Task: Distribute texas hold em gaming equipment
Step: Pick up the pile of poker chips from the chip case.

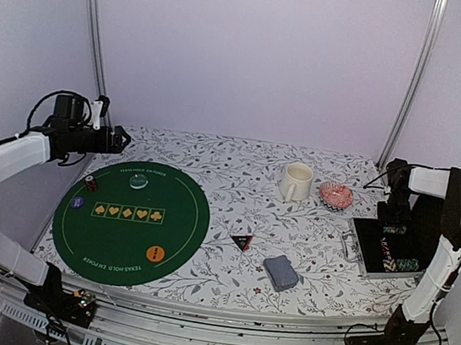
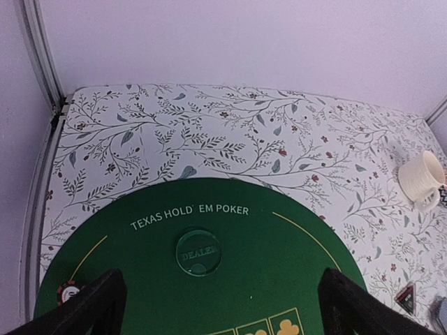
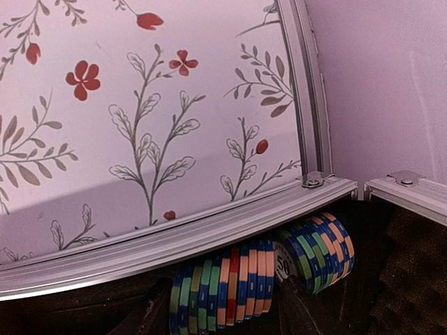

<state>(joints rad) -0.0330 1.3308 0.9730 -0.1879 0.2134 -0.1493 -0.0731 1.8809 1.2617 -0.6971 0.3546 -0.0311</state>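
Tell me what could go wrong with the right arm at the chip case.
The chips stand packed on edge in the case; the right tool may pinch several or tip neighbours over.
The case's metal rim runs right beside the row, so a lifted chip could catch on it.
The mug stands near the path to the green mat; a low carry might clip it.

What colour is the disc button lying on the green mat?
The disc button is orange, clearest in top external view.

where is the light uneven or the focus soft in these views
top external: even soft light with a lavender cast; left wrist: lettering on the green mat crisp, own fingers dark and soft; right wrist: chips sit in shadow under the case rim.
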